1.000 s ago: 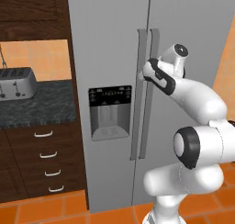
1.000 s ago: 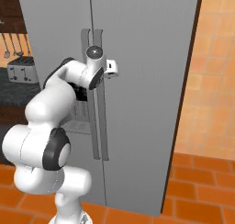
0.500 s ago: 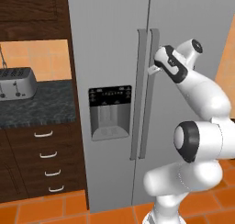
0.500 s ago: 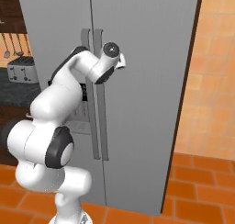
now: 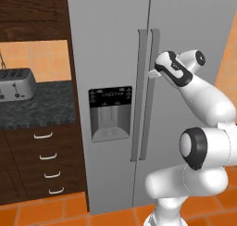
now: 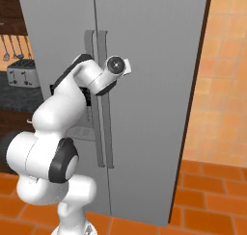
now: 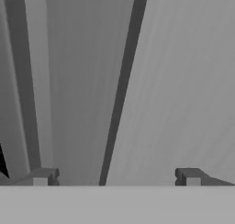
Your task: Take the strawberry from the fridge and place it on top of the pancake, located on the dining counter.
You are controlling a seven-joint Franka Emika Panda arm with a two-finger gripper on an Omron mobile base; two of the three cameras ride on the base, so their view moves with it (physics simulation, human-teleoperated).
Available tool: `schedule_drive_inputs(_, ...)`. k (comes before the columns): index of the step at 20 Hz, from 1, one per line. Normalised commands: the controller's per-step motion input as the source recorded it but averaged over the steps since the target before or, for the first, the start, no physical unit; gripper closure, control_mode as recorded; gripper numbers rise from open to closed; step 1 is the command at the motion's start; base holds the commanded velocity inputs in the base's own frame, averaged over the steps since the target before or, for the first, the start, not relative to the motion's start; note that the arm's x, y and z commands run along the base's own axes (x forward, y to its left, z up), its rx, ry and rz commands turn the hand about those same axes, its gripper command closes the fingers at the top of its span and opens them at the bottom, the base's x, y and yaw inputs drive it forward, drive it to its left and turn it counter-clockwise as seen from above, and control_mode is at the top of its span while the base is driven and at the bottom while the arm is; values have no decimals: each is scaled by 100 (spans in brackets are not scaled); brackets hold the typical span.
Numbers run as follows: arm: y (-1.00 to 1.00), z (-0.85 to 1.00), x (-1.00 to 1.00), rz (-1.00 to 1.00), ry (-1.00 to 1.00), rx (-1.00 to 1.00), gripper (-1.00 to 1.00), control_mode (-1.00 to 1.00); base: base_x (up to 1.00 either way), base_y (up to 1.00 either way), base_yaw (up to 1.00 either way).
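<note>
So the arm is up against the fridge (image 5: 115, 81) right now — both grey doors are shut, with the two long vertical handles (image 5: 147, 91) running down the middle seam. The claw (image 7: 114, 177) is spread wide open and has hold of nothing; in the hand view its two dark fingertips (image 7: 43, 176) sit far apart at the bottom, one on each side of a handle edge, with plain grey door surface behind them. From the left base view the hand is right at the upper part of the right door's handle, just beside it, though I can't tell for sure if anything is actually touching. The black-panelled water dispenser (image 5: 110, 113) sits in the left door, lower than the hand. Left of the fridge there's a dark speckled worktop (image 5: 37, 107) with a silver toaster (image 5: 16, 84) on it and dark brown drawers (image 5: 46, 160) underneath — orange tile floor (image 6: 207, 200) below and an orange tiled wall (image 6: 224, 75) off to the right in the right base view.
</note>
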Motion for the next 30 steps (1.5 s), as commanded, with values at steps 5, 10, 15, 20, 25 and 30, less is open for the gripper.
schedule_drive_inputs(5,66,-37,0,0,2,1,-100,-100,0,0,0)
schedule_drive_inputs(10,59,-39,-3,0,-3,7,-100,-100,0,0,0)
schedule_drive_inputs(15,11,-13,66,-10,0,7,-100,-100,0,0,0)
schedule_drive_inputs(20,0,-21,67,-10,0,0,100,-100,0,0,0)
schedule_drive_inputs(25,1,-16,30,-1,0,0,100,-100,0,0,0)
schedule_drive_inputs(30,2,0,-31,0,-1,0,100,-100,0,0,0)
